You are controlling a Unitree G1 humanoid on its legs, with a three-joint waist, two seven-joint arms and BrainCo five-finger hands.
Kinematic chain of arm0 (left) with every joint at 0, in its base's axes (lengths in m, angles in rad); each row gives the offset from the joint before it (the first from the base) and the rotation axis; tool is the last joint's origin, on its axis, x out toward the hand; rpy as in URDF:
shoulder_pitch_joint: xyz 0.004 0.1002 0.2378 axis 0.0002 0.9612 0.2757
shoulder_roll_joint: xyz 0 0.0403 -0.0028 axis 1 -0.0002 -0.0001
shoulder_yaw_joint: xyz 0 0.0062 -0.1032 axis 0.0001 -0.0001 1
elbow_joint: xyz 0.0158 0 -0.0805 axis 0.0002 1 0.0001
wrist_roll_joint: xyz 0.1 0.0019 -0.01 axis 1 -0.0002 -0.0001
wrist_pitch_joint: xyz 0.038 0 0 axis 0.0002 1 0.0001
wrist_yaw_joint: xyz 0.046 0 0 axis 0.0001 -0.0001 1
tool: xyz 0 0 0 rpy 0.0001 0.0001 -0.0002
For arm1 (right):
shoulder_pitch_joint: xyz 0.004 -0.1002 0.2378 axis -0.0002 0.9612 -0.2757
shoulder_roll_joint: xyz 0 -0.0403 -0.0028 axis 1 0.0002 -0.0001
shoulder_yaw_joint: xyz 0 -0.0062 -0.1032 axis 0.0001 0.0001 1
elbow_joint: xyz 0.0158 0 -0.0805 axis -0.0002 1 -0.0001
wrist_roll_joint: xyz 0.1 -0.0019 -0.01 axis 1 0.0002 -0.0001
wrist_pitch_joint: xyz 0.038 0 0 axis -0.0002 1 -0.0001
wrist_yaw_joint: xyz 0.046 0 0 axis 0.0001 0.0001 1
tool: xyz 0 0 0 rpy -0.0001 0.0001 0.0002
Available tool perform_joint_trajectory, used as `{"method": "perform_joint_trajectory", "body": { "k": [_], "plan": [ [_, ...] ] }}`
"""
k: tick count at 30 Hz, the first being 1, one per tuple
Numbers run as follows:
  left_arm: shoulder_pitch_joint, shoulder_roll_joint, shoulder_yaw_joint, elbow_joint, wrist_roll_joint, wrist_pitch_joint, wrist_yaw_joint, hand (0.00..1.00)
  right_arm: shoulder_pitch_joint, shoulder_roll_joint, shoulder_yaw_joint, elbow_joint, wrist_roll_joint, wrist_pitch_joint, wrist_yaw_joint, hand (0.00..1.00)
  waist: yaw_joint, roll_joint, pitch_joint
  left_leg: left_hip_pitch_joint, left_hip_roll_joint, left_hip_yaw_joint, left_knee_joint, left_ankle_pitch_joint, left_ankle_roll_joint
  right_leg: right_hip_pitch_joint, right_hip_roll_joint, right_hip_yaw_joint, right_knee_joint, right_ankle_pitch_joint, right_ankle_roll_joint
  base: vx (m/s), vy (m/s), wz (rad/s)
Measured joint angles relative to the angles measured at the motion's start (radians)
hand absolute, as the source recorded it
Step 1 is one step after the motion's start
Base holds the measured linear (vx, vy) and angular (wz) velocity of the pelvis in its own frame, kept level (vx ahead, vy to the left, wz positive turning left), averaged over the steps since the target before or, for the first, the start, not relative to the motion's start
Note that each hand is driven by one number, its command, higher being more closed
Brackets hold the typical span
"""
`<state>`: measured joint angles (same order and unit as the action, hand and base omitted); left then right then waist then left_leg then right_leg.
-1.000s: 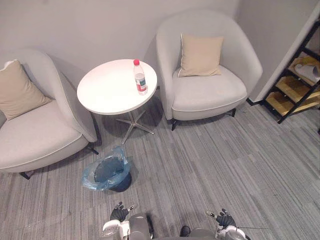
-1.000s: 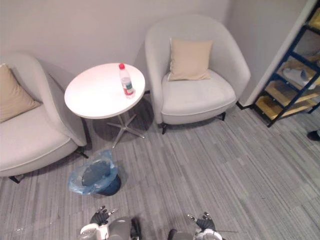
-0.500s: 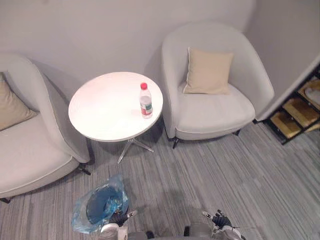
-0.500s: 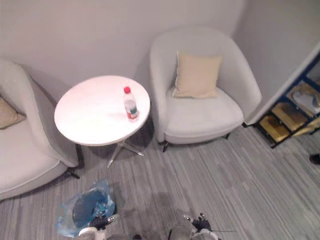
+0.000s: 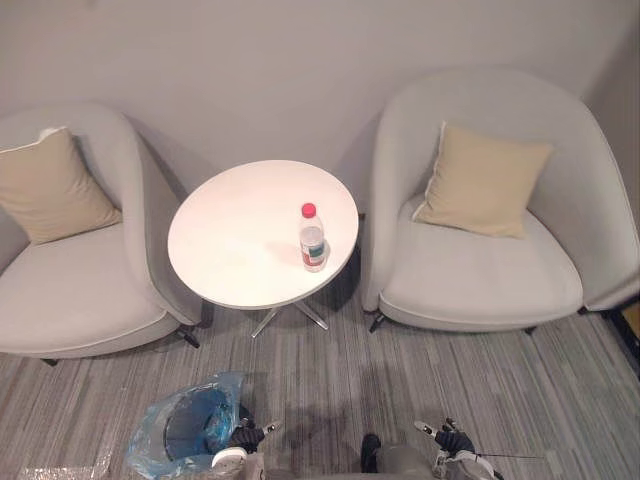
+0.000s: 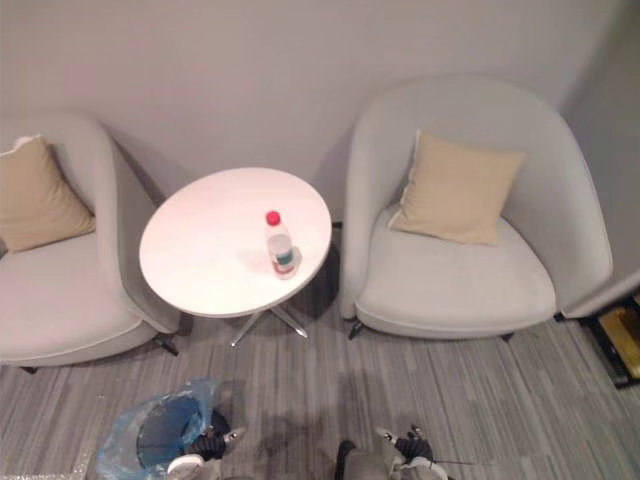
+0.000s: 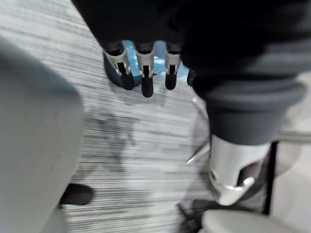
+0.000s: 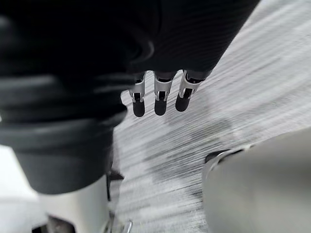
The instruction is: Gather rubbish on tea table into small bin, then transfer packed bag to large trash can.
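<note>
1. Starting nearest you, your left hand [image 7: 144,73] hangs low beside the small bin [image 5: 150,450]. Its fingers are straight and relaxed, with nothing in them.
2. Your right hand [image 8: 160,99] hangs the same way over bare floor, fingers loose and empty. It shows at the bottom edge of the head view, well apart from the left.
3. The small bin stands on the floor just to the left of your left hand, lined with a blue bag [image 5: 222,388] whose mouth is open. You cannot tell from here whether anything lies inside.
4. What has changed over the last second is the whole picture, not the things. Your head has swung left and come closer, so the bin now sits at the bottom edge. The table [image 5: 235,240] has moved to the middle, and the shelf on the right has slipped almost out of sight.
5. The bottle [image 5: 313,238] stands upright near the table's right edge, red cap on. It is the one piece of rubbish you can see there.
6. Two armchairs [image 5: 480,285] flank the table, each with a tan cushion [image 5: 482,180], against the wall.
7. Judge this as the approach: you are squared up to the table, but the bottle looks out of reach. Nothing is gathered yet, so step in before you raise a hand.
</note>
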<state>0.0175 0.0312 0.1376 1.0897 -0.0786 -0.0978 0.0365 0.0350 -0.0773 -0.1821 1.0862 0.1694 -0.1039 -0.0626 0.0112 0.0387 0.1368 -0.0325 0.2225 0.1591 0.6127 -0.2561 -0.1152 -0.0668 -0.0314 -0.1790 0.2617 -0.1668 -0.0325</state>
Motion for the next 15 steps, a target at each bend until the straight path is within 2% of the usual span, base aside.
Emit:
{"method": "perform_joint_trajectory", "body": {
  "k": [2,3,4,5,7,10,15],
  "plan": [
    [-0.003,0.000,-0.001,-0.002,0.000,0.000,0.000,0.00,0.004,-0.001,-0.001,-0.001,0.000,0.001,-0.001,0.00,0.000,-0.004,0.002,-0.041,-0.019,0.051,-0.059,-0.035,0.015,0.029,-0.024,-0.012,-0.026,0.003,0.013,0.11,0.053,0.34],
    [-0.003,0.001,-0.001,-0.005,0.000,0.000,0.000,0.00,0.005,-0.002,-0.001,0.000,-0.002,0.003,-0.003,0.00,0.003,-0.007,0.002,-0.055,-0.049,0.046,-0.134,-0.031,0.018,0.040,-0.040,-0.013,-0.035,0.003,0.029,0.10,0.112,0.08],
    [-0.002,0.001,-0.009,-0.002,0.000,-0.001,0.001,0.00,0.005,-0.007,0.000,0.003,-0.002,0.003,-0.008,0.00,0.005,0.000,-0.001,-0.055,-0.083,0.020,-0.273,0.019,0.014,0.049,-0.050,-0.013,-0.040,0.004,0.048,0.10,0.133,-0.05],
    [0.001,0.001,-0.016,0.005,-0.001,-0.001,0.000,0.00,0.004,-0.015,0.001,0.007,-0.002,0.003,-0.008,0.00,0.006,0.007,-0.004,-0.053,-0.096,0.001,-0.324,0.104,0.010,0.050,-0.044,-0.002,-0.039,0.000,0.061,0.14,0.166,-0.25],
    [0.003,0.034,-0.050,0.032,0.000,0.001,0.000,0.00,0.004,-0.003,0.009,0.021,-0.016,0.003,-0.014,0.00,0.016,-0.019,-0.021,-0.017,-0.134,0.017,-0.367,0.105,0.018,0.070,-0.067,0.031,-0.074,0.012,0.088,0.21,0.192,-0.19],
    [-0.003,0.057,-0.068,0.042,0.017,0.002,0.000,0.00,0.003,0.004,0.009,0.029,-0.039,0.004,-0.018,0.00,0.017,-0.054,-0.031,-0.017,-0.166,0.015,-0.390,0.110,0.026,0.075,-0.092,0.031,-0.105,0.019,0.100,0.17,0.145,0.09],
    [-0.006,0.079,-0.114,0.052,0.043,0.004,0.000,0.00,-0.006,-0.008,0.053,0.011,-0.092,0.002,-0.032,0.00,0.018,-0.056,-0.036,0.041,-0.196,-0.005,-0.438,0.109,0.034,0.137,-0.100,0.051,-0.159,0.021,0.103,0.11,0.056,0.10]
  ]
}}
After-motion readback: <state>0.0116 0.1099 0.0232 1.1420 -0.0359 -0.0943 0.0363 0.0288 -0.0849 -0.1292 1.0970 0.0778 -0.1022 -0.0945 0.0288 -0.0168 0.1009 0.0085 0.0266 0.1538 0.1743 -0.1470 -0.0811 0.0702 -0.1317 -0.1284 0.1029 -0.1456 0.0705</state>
